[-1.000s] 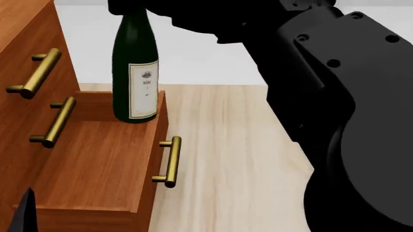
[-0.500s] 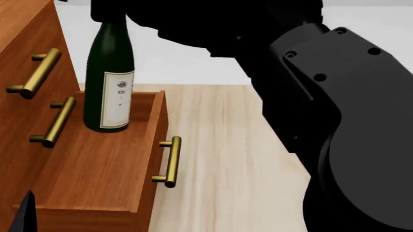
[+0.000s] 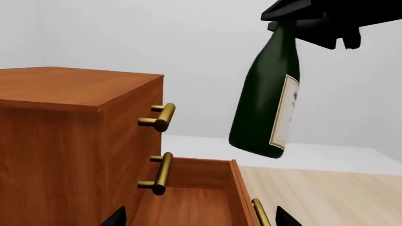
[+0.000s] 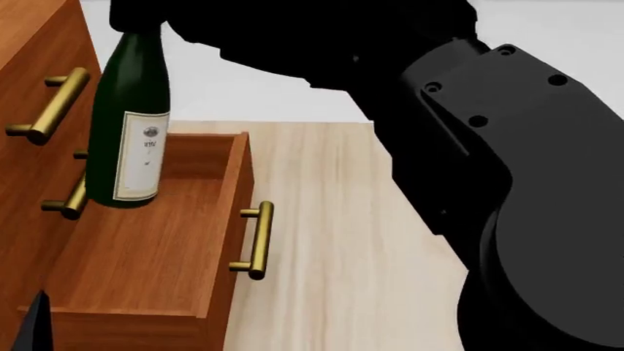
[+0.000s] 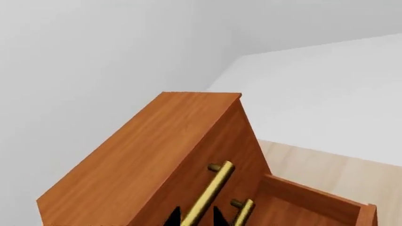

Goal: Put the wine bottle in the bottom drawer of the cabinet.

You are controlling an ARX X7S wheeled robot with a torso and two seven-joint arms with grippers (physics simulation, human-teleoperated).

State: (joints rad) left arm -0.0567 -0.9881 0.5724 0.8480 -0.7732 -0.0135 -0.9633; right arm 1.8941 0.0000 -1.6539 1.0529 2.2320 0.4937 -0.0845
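Cabinet [image 4: 39, 44], bottom drawer [image 4: 146, 248] pulled open; wine bottle [image 4: 128, 128] hangs tilted above it, right gripper [image 3: 314, 19] pinching neck; left grip state unclear to me. My worry: base clips middle handle [image 4: 69, 205], bottle twists loose

bottles: 1 [image 4: 127, 139] | cabinets: 1 [image 3: 69, 136] | brass handles: 3 [image 4: 256, 240]
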